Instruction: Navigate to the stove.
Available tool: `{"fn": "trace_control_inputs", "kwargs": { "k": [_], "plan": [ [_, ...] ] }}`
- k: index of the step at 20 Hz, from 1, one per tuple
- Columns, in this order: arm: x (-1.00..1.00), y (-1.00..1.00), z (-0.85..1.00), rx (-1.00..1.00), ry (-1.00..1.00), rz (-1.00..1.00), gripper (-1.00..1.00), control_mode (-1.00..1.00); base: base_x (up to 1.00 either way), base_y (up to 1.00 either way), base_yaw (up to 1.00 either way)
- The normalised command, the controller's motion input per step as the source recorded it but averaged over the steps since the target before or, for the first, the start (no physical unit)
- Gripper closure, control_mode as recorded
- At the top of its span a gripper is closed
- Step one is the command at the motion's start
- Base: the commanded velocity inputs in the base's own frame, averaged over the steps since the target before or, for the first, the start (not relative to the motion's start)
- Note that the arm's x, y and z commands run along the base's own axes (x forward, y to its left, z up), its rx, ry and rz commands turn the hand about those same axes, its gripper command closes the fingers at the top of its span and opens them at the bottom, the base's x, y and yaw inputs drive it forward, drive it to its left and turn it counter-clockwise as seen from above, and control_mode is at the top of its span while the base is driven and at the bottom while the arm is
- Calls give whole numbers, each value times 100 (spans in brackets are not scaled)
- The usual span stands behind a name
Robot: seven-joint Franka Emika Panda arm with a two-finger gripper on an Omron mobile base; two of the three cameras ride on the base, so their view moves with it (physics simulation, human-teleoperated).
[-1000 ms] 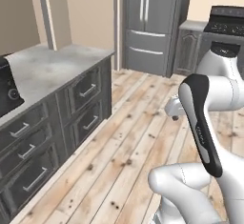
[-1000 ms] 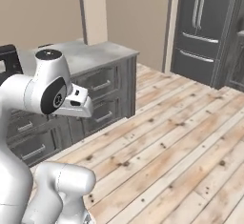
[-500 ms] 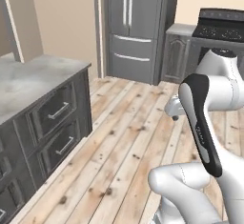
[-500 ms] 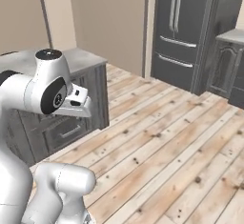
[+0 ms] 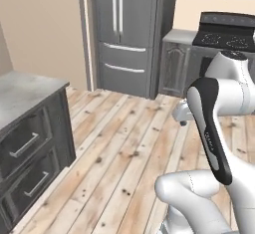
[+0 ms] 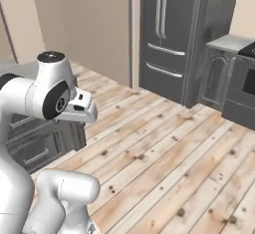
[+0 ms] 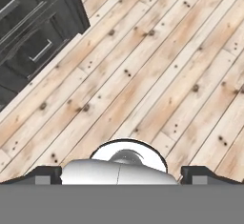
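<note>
Stove (image 5: pixel 226 35) sits far off at my upper right in the left base view, against the back wall, with a grey cabinet (image 5: pixel 177 63) and the tall fridge (image 5: pixel 124 34) to its left. Open wood floor (image 5: pixel 129 143) lies between us; a drawer unit (image 5: pixel 30 153) stands at my left. I judge I'm mid-approach: next I must drive forward and bear right. My jaws are spread, I can tell.

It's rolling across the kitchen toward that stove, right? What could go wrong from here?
The stove sits far right, partly behind the arm, so the base might misjudge its approach. The island cabinet stands close on the left; a wide turn could clip its corner. It could also stop at the fridge, which lies straight ahead, instead.
</note>
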Motion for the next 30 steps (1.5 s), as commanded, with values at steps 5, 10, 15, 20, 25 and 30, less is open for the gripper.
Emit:
{"fn": "trace_control_inputs", "kwargs": {
  "k": [5,10,15,20,25,30],
  "plan": [
    [0,0,0,0,0,0,-100,100,100,-56,-6],
    [0,0,0,0,0,0,-100,100,100,-48,-3],
    [0,0,0,0,0,0,-100,100,100,-31,-1],
    [0,0,0,0,0,0,-100,100,100,-14,0],
    [0,0,0,0,0,0,-100,100,100,-7,0],
    [0,0,0,0,0,0,-100,100,100,-13,-3]
  ]
}}
